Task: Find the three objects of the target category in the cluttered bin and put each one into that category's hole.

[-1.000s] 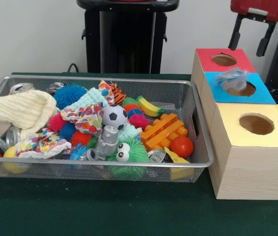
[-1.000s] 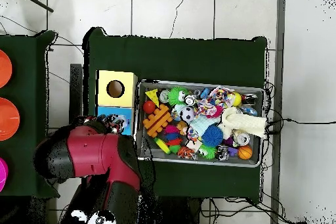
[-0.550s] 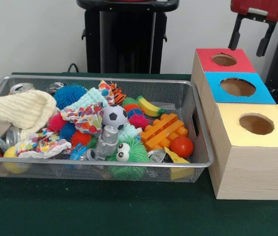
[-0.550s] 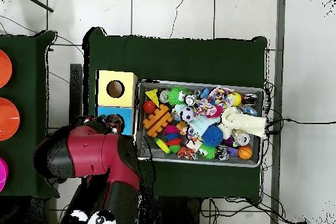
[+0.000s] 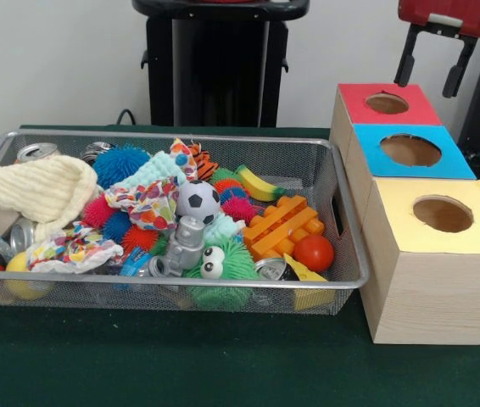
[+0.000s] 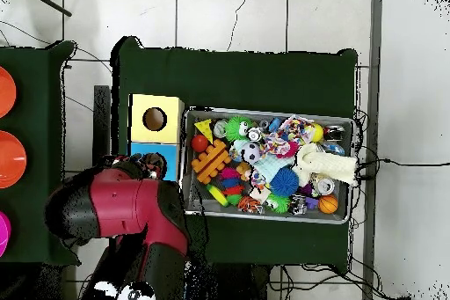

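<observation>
A wire mesh bin (image 5: 172,136) holds a jumble of toys, cloths and cans. To its right stands a wooden box with three round holes: red top (image 5: 386,103), blue top (image 5: 410,150), yellow top (image 5: 443,213). All three holes look dark and empty at the mouth. My gripper (image 5: 431,68) hangs open above the red and blue tops, with nothing between its black fingers (image 5: 406,58). In the overhead view the red arm (image 6: 123,213) covers part of the box (image 6: 155,119), and the bin (image 6: 268,112) lies to its right.
In the bin lie a cream knitted cloth (image 5: 36,191), a dented can (image 5: 36,153), a blue spiky ball (image 5: 121,164), a soccer ball (image 5: 198,201), a grey robot figure (image 5: 187,242), an orange block (image 5: 282,225), a red ball (image 5: 314,253) and a banana (image 5: 257,184).
One second ago a crumpled clear plastic thing sat at the blue hole's mouth; it has dropped out of sight. The gripper stays open in the same place.
</observation>
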